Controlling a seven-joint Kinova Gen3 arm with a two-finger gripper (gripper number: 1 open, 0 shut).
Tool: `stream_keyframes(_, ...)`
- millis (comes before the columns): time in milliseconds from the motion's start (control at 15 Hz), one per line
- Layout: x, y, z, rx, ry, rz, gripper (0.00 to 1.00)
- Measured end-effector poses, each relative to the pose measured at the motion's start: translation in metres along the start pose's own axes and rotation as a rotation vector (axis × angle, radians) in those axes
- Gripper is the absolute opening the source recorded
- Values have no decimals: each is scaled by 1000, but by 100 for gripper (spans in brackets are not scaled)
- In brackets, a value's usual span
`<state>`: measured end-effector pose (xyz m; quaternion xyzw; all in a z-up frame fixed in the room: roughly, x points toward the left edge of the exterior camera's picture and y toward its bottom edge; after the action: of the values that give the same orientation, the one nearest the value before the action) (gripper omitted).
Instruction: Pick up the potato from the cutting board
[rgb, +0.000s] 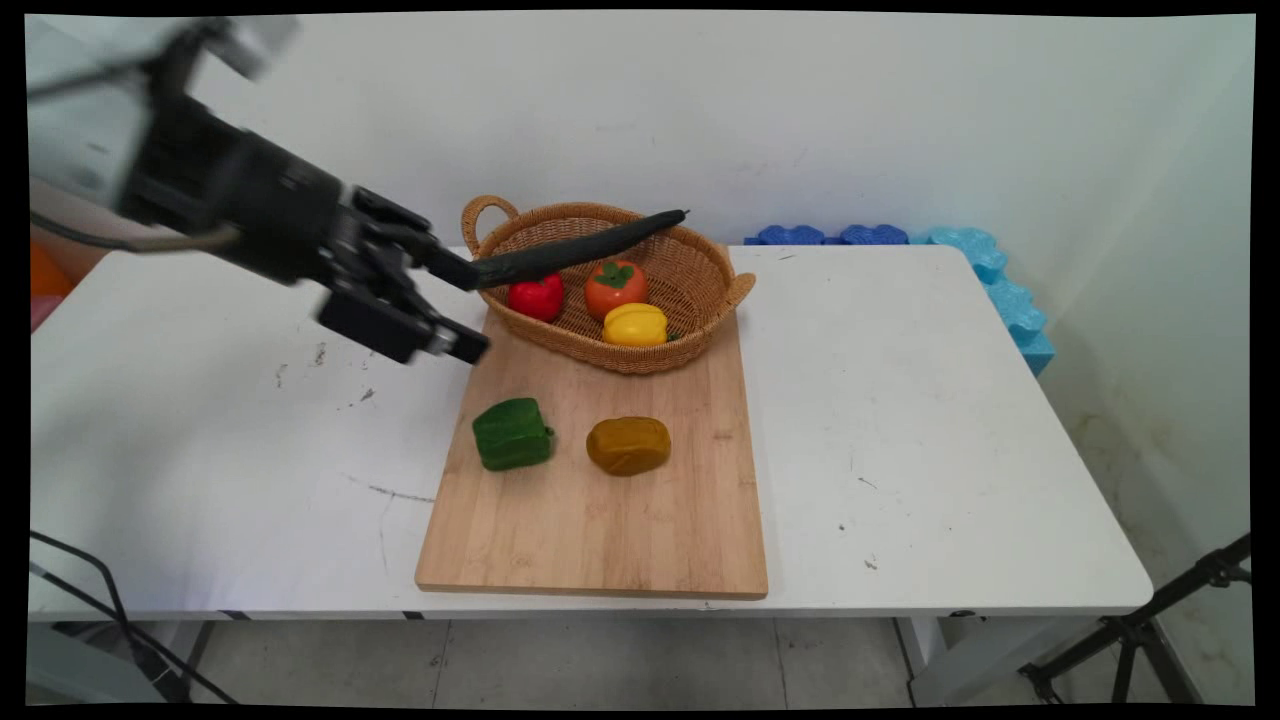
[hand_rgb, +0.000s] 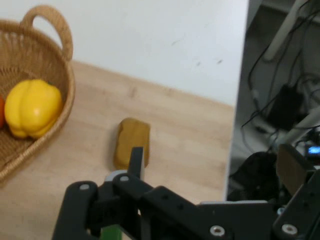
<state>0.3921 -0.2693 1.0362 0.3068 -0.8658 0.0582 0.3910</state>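
Black and blocky, the gripper (rgb: 462, 305) hangs above the table (rgb: 900, 420) at the left rim of the basket (rgb: 690, 262), over the far left corner of the cutting board (rgb: 600, 500). Its two fingers stand well apart, so the hand is open and grips nothing. The upper fingertip (rgb: 458, 270) meets the near end of a long dark cucumber (rgb: 580, 248), which slants up across the basket with its far tip poking past the far rim; whether the two truly touch cannot be told. The lower finger hangs free over the edge of the board.

No writing, brand or label can be read on anything in view.

Inside the basket lie a red pepper (rgb: 537, 297), an orange tomato-like fruit with a green leaf top (rgb: 616, 287) and a yellow pepper (rgb: 635, 325). On the board, nearer the camera, a green pepper (rgb: 512, 434) and a brown potato (rgb: 628, 445) lie side by side, apart from each other. Blue foam pieces (rgb: 985, 260) sit along the wall behind the table's far right corner.

From the hand's own camera, the potato shows just past one finger (hand_rgb: 136, 160), with the yellow pepper in the basket to the left.
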Motion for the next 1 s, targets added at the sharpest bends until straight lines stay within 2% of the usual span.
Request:
stream_keyframes(200, -2, -11, 55, 39, -77, -12, 100)
stream_keyframes(533, -8, -27, 133, 61, -188, -21, 100)
stream_keyframes(867, -12, -40, 206, 73, -261, -21, 100)
stream_keyframes(1000, -13, -43, 224, 75, -275, -20, 100)
